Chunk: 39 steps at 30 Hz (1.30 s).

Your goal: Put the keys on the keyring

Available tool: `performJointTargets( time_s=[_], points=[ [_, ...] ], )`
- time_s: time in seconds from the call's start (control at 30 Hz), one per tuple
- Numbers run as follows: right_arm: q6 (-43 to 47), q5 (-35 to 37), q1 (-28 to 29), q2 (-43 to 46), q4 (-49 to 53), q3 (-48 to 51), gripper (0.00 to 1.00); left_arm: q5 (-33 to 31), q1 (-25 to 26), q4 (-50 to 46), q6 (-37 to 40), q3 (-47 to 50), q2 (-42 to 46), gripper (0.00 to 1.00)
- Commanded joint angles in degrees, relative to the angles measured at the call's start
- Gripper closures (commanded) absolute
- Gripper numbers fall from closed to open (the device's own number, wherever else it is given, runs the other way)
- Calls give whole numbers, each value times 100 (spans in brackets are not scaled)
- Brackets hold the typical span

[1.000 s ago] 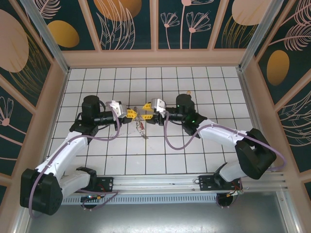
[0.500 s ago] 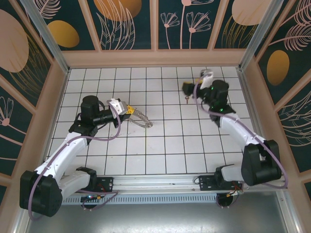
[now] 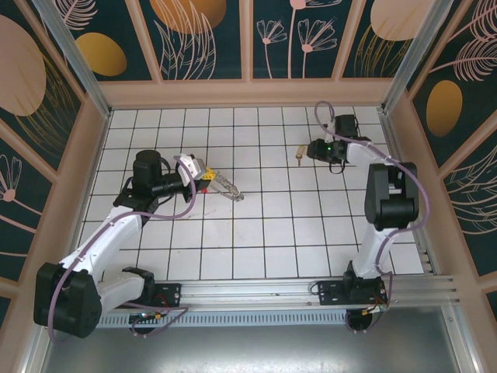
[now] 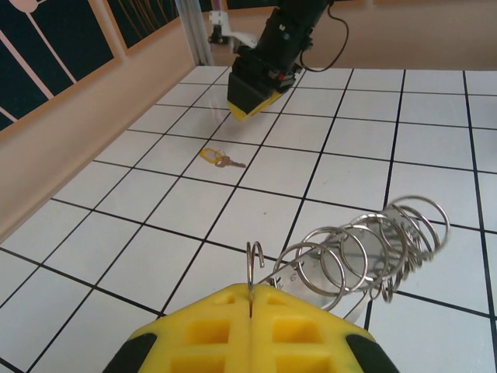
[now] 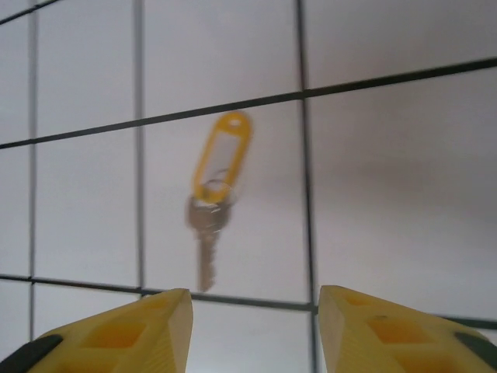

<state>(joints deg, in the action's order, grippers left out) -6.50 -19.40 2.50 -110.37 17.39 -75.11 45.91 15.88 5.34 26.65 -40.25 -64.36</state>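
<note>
While the left end effector [image 4: 251,299] is pressed together, pinching the keyring [image 4: 353,252] by its wire end, the silvery coils stick out forward. Farther off, 1 key [image 5: 206,233] with a yellow tag lies flat on the tiled worktop [image 5: 388,194], the right end effector [image 5: 255,307] spread above it.

My left arm [image 3: 109,241] climbs from its base at the near left, folds at the elbow and turns its wrist [image 3: 167,185] toward my right, well above the bench [image 3: 272,233]. My left jaws are pressed together, the yellow fingertips [image 4: 225,330] meeting, and they pinch the wire end of the keyring [image 4: 365,249]. My right arm [image 3: 388,198] rises steeply from its base and reaches to the far right, with its wrist [image 3: 342,148] bent back toward my left. My right jaws stand apart, nothing between their fingertips [image 5: 116,334], hovering clear of the bench.
</note>
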Motion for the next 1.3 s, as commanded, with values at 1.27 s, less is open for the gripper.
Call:
performJointTargets(
  time_s=[1.27],
  points=[
    [542, -1034, 285, -1743, 723, -1621, 77, 25, 3, 27, -284, -60, 108, 100]
  ],
)
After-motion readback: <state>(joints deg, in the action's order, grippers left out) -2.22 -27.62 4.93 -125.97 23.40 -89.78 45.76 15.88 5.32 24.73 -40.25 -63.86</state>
